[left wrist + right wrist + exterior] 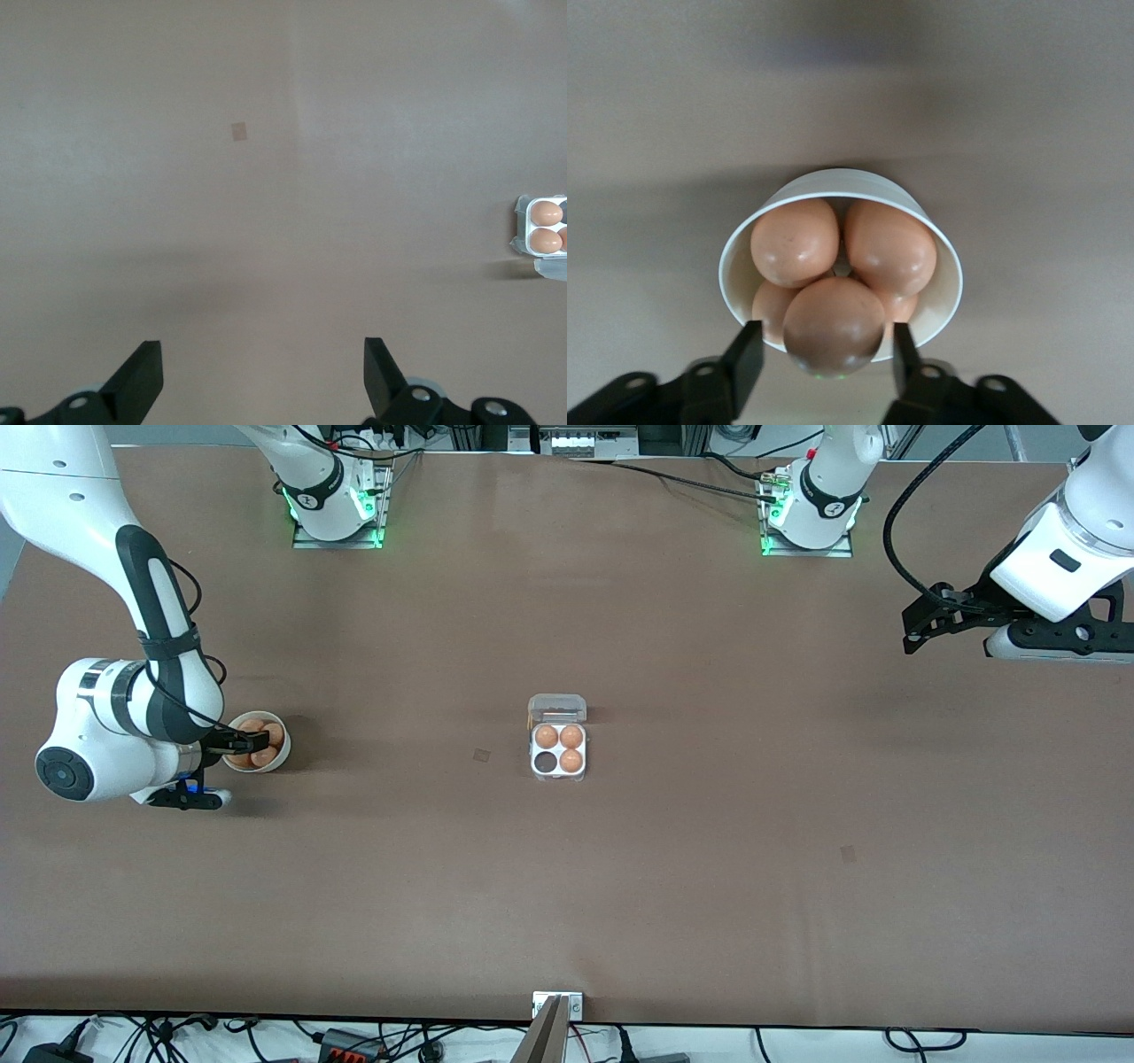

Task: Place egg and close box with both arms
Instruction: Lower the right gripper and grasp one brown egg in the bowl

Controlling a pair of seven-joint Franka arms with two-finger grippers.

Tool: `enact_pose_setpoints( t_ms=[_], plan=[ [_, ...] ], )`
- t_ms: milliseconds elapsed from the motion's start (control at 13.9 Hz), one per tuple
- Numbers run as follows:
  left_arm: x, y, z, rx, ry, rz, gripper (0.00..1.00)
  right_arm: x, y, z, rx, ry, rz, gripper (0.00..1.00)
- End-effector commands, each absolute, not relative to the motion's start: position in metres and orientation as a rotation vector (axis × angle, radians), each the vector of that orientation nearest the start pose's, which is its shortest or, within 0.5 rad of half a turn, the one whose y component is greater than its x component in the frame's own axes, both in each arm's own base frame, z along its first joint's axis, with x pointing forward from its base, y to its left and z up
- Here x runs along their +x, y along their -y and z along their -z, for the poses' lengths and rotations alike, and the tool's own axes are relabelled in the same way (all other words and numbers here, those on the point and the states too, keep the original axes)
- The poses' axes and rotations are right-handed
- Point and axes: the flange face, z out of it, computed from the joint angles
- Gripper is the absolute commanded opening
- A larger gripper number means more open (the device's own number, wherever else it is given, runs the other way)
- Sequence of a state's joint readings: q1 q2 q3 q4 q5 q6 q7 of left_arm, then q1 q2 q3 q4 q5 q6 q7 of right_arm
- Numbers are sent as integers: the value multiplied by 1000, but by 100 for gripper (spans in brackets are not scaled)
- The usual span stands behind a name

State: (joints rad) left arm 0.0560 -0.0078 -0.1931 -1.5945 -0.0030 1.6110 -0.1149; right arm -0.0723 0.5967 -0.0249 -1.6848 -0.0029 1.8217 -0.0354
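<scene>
Right gripper [821, 352], lower frame, fingers flanking the egg [833, 326] in the bowl [943, 266], grip unconfirmed; left gripper [263, 367] wide open, empty, waiting; next: lift to the box [559, 749].

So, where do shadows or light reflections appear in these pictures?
Front view: soft shadows beside the bowl and egg carton, green light at both arm bases. Right wrist view: a dim highlight on the egg between the right gripper fingers. Left wrist view: faint shadow on the table.
</scene>
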Motion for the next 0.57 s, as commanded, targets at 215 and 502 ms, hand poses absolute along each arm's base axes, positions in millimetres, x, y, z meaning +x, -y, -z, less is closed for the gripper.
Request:
enact_pose_setpoints(
  t_ms=[215, 502],
  plan=[
    [550, 75, -628, -3135, -20, 59, 100, 620, 66, -226, -3045, -83, -729, 23],
    [550, 76, -628, -3135, -22, 57, 100, 620, 66, -229, -3041, -54, -720, 20]
  ],
)
